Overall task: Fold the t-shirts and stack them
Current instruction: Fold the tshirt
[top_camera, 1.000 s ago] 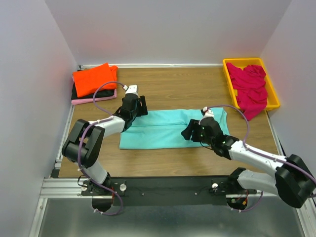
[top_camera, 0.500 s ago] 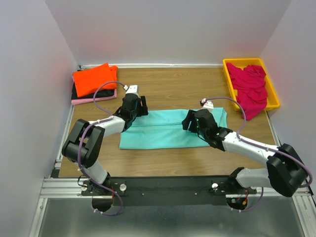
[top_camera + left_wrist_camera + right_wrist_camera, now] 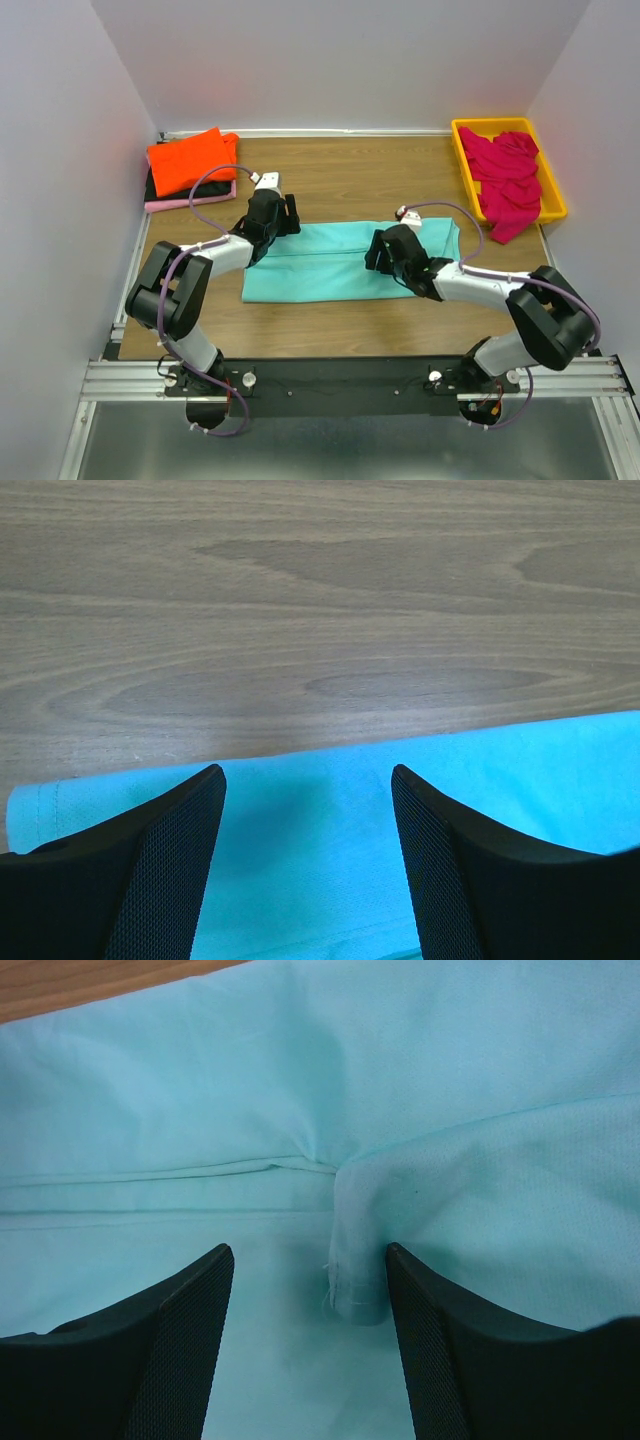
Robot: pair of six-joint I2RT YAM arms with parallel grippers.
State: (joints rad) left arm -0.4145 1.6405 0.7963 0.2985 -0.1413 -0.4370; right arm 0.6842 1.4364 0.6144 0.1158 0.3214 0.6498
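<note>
A turquoise t-shirt [image 3: 325, 268] lies folded into a long flat band across the middle of the table. My left gripper [image 3: 284, 224] is open over its far left corner; the left wrist view shows cloth [image 3: 500, 810] under the spread fingers [image 3: 170, 870] and my gripper [image 3: 308, 772] holding nothing. Over the band's right half my right gripper [image 3: 374, 252] is open. In the right wrist view it [image 3: 308, 1250] straddles a small folded sleeve end [image 3: 355, 1260], whose cloth touches the right finger [image 3: 440, 1350].
Folded t-shirts sit stacked at the back left: orange-red [image 3: 190, 160] on black [image 3: 152, 186] on pale pink [image 3: 190, 199]. A yellow tray [image 3: 463, 128] at the back right holds crumpled magenta t-shirts [image 3: 505, 178], one hanging over its near edge. Walls close in on three sides.
My right gripper has moved down and slightly away over the turquoise shirt. The left arm and the shirt have not moved.
</note>
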